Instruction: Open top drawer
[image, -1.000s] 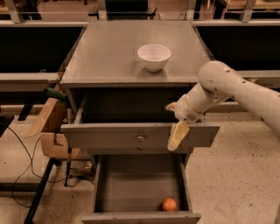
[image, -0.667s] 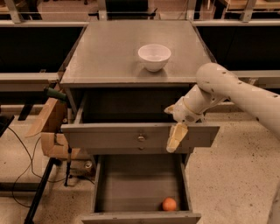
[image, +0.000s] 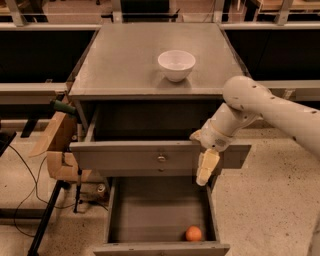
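The top drawer (image: 125, 156) of the grey cabinet (image: 130, 60) stands pulled out, its wide grey front facing me with a small brass knob (image: 161, 159) at its centre. Its dark interior shows behind the front. My gripper (image: 206, 169) hangs over the right part of the drawer front, to the right of the knob, with its cream tip pointing down past the front's lower edge. My white arm (image: 270, 107) reaches in from the right.
A white bowl (image: 176, 65) sits on the cabinet top. A lower drawer (image: 120, 215) is also pulled out, with an orange ball (image: 193, 233) at its front right. A cardboard box (image: 59, 145) and cables (image: 20, 165) stand at the left.
The arm has shifted very slightly. The drawer front and the gripper stand about where they were.
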